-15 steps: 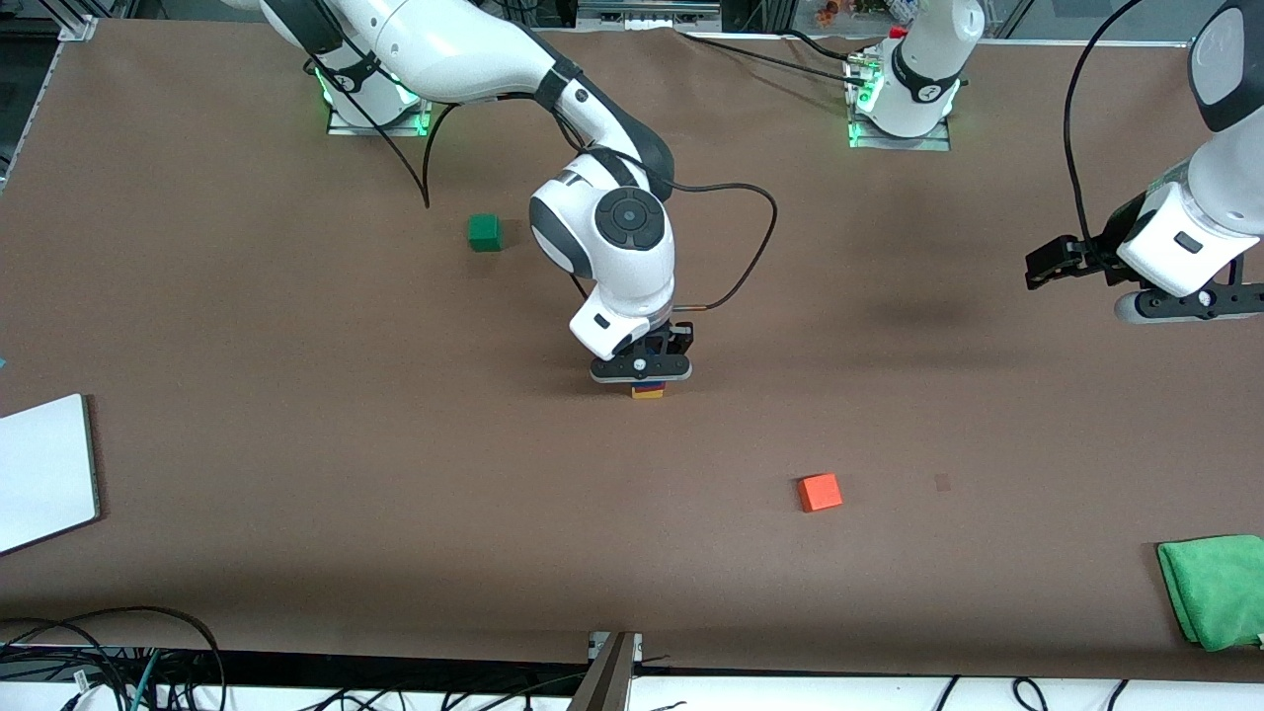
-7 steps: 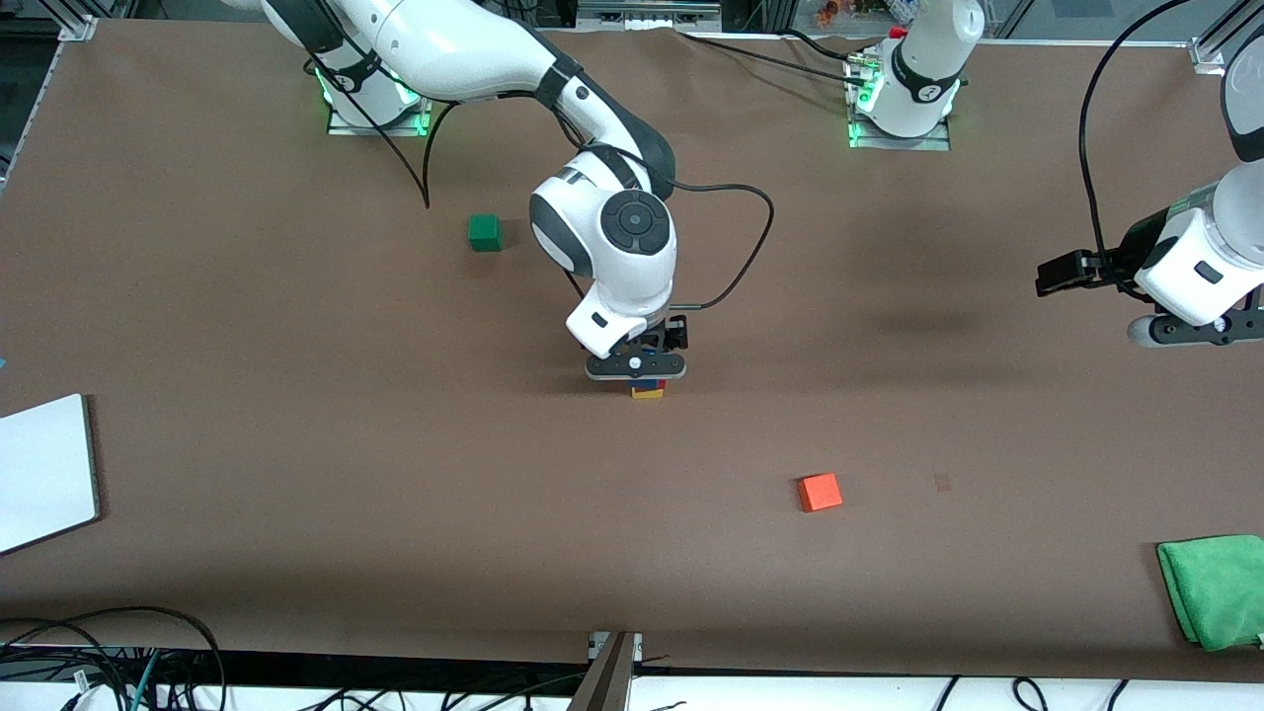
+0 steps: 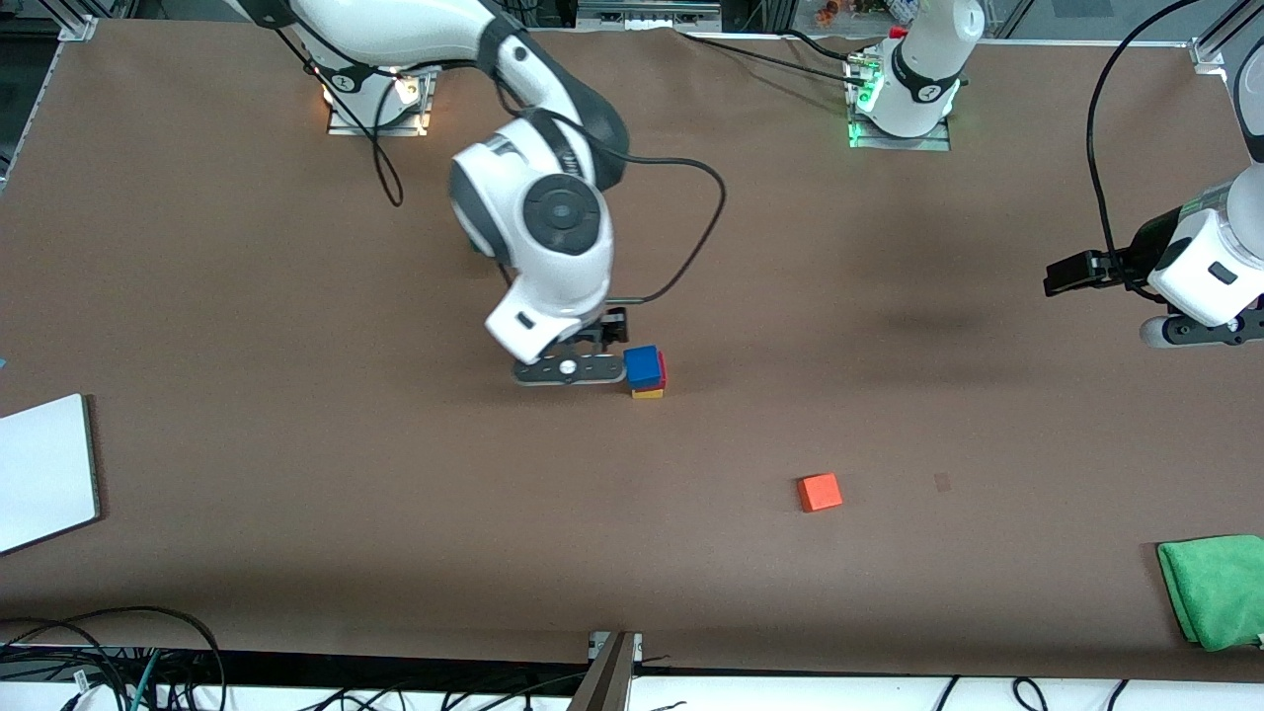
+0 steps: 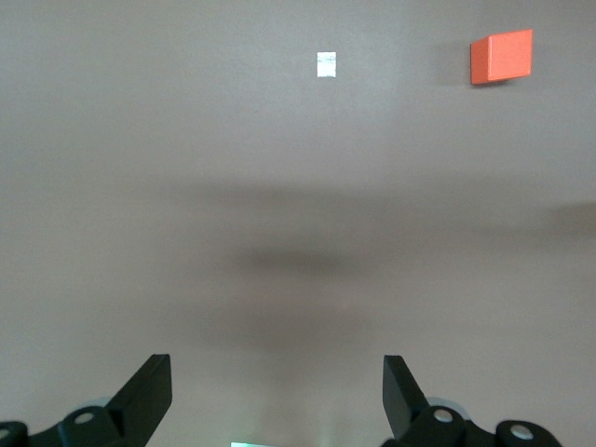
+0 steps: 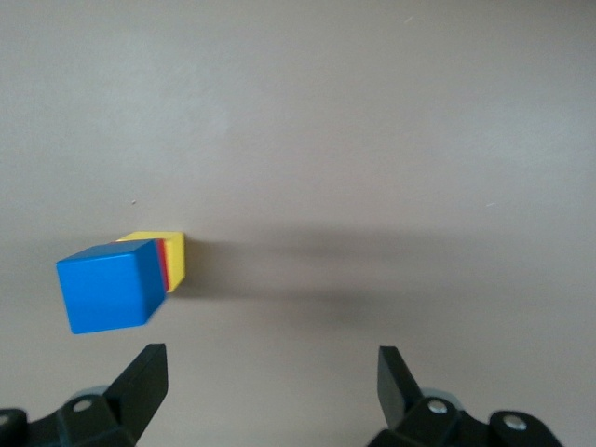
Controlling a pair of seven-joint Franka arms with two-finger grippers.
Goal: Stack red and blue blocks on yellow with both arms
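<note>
The blue cube (image 3: pixel 643 365) tops the red cube (image 3: pixel 662 370) and yellow cube (image 3: pixel 648 393) mid-surface. The right end effector (image 3: pixel 570 371), spread and empty, hangs just beside them. The left end effector (image 3: pixel 1200 331), spread and empty, waits apart. An orange-red cube (image 3: pixel 820 492) lies nearer the camera.

No text, label, brand, number or sign can be read on the cubes, on either arm, or anywhere on the brown tabletop (image 3: pixel 296 474)

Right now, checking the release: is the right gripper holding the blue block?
No, the right gripper is open and empty, with the blue block sitting free atop the stack.
</note>
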